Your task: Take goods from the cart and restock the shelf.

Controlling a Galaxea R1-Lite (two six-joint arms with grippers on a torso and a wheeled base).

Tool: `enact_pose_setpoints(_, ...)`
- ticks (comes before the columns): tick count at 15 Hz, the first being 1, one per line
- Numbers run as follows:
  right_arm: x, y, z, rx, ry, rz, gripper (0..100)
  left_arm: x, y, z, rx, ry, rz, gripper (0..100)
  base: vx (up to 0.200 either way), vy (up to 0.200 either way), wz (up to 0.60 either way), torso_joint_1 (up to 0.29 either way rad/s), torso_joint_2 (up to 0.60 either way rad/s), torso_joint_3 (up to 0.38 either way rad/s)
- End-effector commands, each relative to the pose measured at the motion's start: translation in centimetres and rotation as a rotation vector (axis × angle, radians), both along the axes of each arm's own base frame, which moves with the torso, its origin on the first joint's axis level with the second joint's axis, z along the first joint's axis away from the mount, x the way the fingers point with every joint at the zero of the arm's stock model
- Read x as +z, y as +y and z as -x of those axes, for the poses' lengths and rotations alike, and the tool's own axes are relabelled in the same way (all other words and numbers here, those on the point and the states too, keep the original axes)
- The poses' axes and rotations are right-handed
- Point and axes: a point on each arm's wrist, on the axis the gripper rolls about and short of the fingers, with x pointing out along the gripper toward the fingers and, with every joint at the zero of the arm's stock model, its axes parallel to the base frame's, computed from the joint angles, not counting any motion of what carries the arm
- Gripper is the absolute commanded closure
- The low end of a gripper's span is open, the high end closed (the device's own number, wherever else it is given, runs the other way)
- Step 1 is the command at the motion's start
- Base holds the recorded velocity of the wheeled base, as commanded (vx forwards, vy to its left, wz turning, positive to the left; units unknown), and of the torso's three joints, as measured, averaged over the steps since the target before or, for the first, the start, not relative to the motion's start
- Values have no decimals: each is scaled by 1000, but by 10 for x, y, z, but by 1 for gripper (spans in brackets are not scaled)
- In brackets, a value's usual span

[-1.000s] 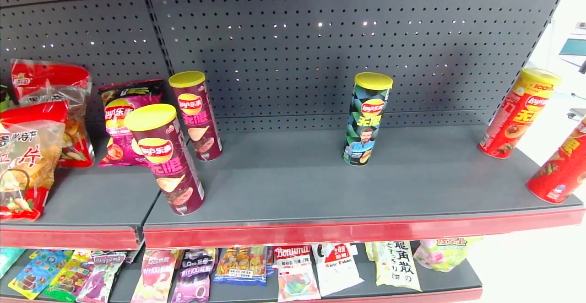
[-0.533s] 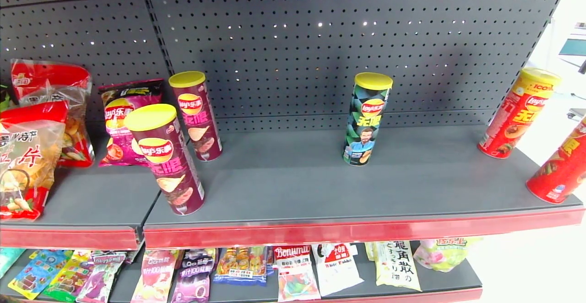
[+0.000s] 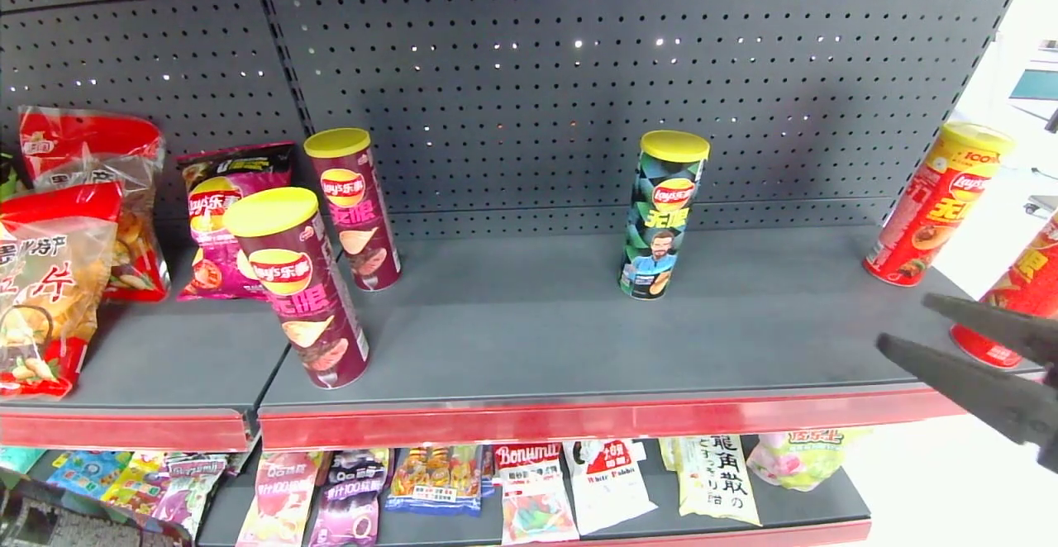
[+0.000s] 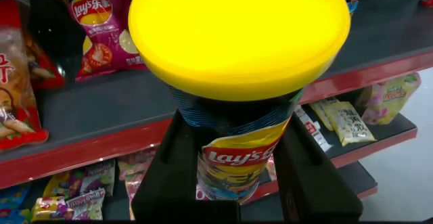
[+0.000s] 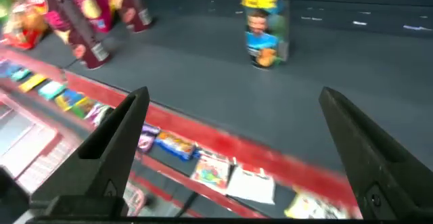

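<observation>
1. Head view: the shelf (image 3: 529,349) has a broad bare stretch in its middle. It lies between 2 purple cans (image 3: 293,283) toward the robot's left and 2 red cans (image 3: 934,200) toward its right. 1 green can (image 3: 661,212) stands upright alone near the back panel. The right end effector (image 3: 903,320) hangs at the shelf's front edge on the right, close to the nearer red can. Its fingers are spread wide with nothing between them.

2. Left wrist view: the left end effector (image 4: 233,149) is clamped on the held can (image 4: 237,34), 1 dark finger (image 4: 169,163) on each side of the body below the lid. The held can is an upright tube with a broad yellow lid, a blue-green patterned band under it and a yellow label lower down. It hangs in front of the shelf's red front edge, not yet over the board.

3. Right wrist view: the right end effector (image 5: 235,94) gapes empty above the red front strip, with the green can (image 5: 265,28) well beyond it.

4. Step in hand, as I judge it: carrying 1 can to the shelf. The next move calls for reaching the empty right end effector in over the shelf to the green can while the left one keeps its hold, without tipping any neighbour.
</observation>
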Motion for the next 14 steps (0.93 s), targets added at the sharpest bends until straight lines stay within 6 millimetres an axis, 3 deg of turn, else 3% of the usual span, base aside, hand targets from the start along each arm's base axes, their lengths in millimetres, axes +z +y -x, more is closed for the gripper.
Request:
enact_pose_setpoints(1,-11,11,-99,110,63,21,0,1,-1,-5,-3,27,-3,100,0,0,0,0,0,0)
enact_pose_setpoints(7,-14,-4,-164,333,-36,95,0,8,-1,-5,-3,8,-3,100,0,0,0,0,0,0)
enact_pose_setpoints(8,-14,-4,-164,333,-36,95,0,8,-1,-5,-3,8,-3,100,0,0,0,0,0,0)
enact_pose_setpoints(9,-13,-5,-181,345,-58,104,0,10,-1,-4,-3,-1,-13,100,0,0,0,0,0,0)
enact_pose_setpoints(14,-17,-4,-223,355,-79,104,0,14,-1,-5,-2,-6,-14,100,0,0,0,0,0,0)
